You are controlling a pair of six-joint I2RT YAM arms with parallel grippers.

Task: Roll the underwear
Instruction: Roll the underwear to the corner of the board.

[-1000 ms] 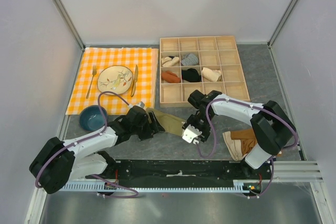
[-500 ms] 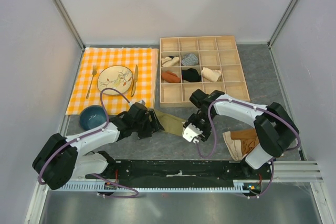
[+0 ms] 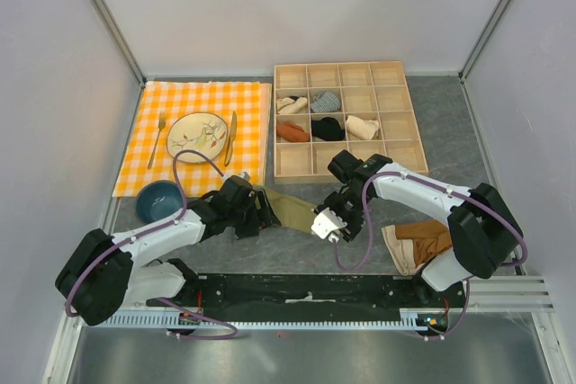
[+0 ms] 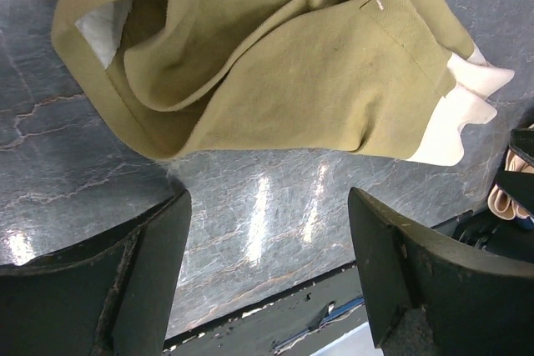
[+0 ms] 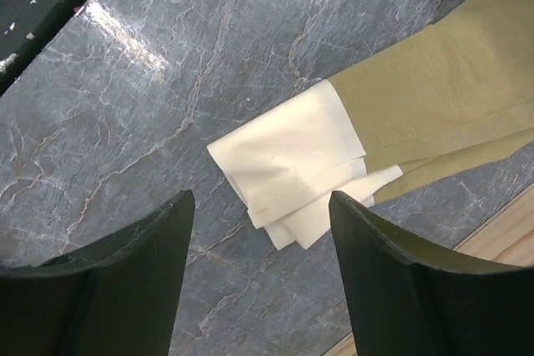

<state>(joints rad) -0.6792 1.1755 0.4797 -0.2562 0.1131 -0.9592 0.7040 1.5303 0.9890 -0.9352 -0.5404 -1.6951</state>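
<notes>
The olive-khaki underwear [image 3: 290,209] lies folded into a narrow strip on the grey table between my two grippers. Its cream waistband end [image 5: 292,160] points toward the right gripper. My left gripper [image 3: 263,213] is open and empty at the crumpled olive end [image 4: 250,47], its fingers apart above bare table. My right gripper [image 3: 326,225] is open and empty just over the waistband end, touching nothing.
A wooden compartment tray [image 3: 347,120] holds several rolled garments behind the underwear. An orange checked cloth [image 3: 200,137] carries a plate, fork and knife. A blue bowl [image 3: 160,200] sits at left. A pile of tan and rust-brown garments [image 3: 418,242] lies at right.
My right arm has shifted slightly, its gripper turning a little. The left gripper has barely moved. The underwear has not visibly moved.
</notes>
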